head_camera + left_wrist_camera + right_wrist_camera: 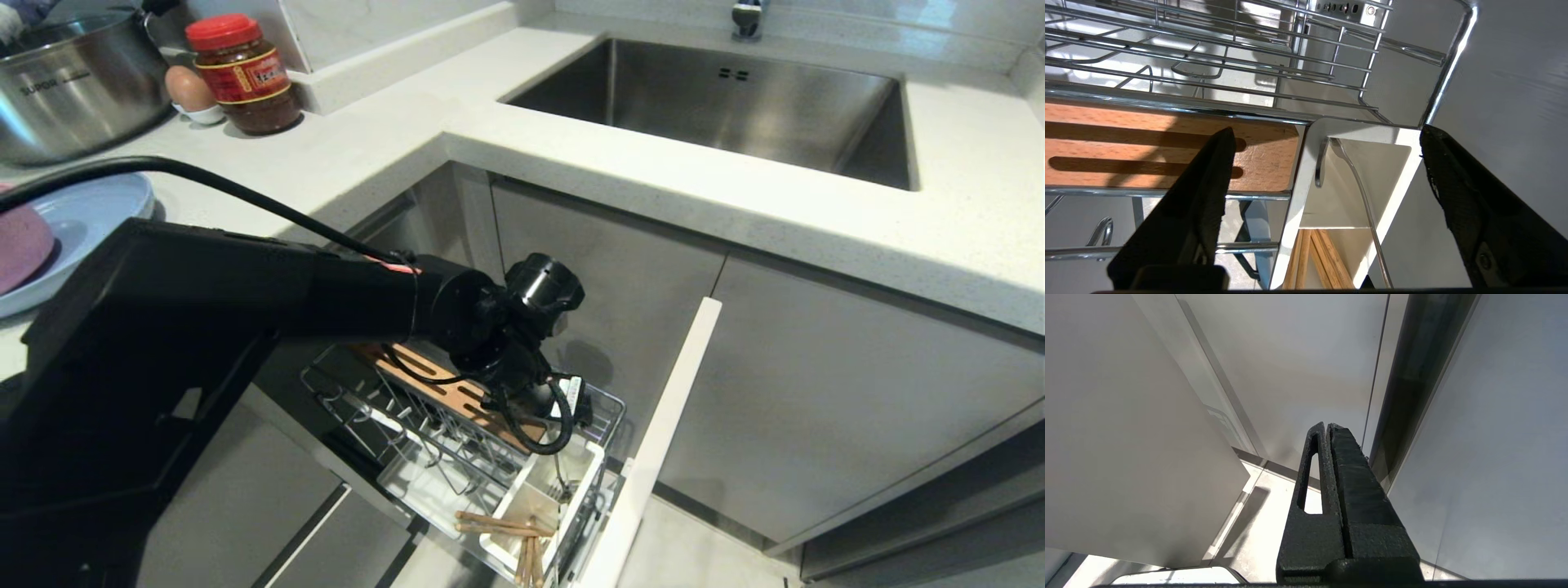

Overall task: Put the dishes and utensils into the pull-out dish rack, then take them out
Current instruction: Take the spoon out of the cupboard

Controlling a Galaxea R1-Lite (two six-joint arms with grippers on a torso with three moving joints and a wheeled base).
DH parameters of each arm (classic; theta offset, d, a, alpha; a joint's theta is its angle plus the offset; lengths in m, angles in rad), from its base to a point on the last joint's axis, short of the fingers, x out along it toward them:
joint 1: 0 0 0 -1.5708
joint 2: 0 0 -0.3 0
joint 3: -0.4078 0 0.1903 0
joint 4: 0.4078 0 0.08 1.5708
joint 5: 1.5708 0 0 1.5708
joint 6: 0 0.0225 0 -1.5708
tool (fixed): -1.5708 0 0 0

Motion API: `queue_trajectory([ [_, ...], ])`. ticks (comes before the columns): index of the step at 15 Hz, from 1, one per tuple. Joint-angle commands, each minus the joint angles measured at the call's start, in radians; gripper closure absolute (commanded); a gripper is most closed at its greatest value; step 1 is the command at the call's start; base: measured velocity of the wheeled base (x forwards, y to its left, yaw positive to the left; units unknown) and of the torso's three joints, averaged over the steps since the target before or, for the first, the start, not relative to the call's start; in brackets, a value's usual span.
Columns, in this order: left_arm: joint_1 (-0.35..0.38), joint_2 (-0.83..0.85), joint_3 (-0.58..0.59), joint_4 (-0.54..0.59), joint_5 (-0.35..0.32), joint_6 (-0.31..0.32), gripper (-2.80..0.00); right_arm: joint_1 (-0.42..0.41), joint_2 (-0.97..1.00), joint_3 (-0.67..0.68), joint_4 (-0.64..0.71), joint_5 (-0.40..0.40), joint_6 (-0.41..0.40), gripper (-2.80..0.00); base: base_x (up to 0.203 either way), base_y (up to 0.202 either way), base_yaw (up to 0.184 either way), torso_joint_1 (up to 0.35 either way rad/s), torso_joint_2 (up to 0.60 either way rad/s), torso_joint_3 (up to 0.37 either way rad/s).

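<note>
Jaws spread wide and empty, the left gripper hangs over the white cutlery cup at the rack's five o'clock corner, where the spoon and chopsticks rest, so lift straight up to avoid snagging handles.

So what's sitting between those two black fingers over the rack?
In the left wrist view, the white cutlery cup, holding the silver utensil, lies between the open left gripper fingers.
</note>
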Motion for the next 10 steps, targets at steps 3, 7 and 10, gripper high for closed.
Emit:
queue_trajectory([
  [3,0.0,0.015,-0.004,0.002,0.001,-0.003,-2.8,0.0,-0.004,0.0,0.0,0.0,0.0,0.0,0.0,0.0,0.0,0.0,0.0,0.0],
  [7,0.0,0.021,-0.01,0.002,0.001,-0.004,-2.8,0.0,-0.004,0.0,0.0,0.0,0.0,0.0,0.0,0.0,0.0,0.0,0.0,0.0],
  [10,0.0,0.021,-0.01,-0.002,0.001,-0.005,0.0,0.0,-0.004,0.0,0.0,0.0,0.0,0.0,0.0,0.0,0.0,0.0,0.0,0.0],
])
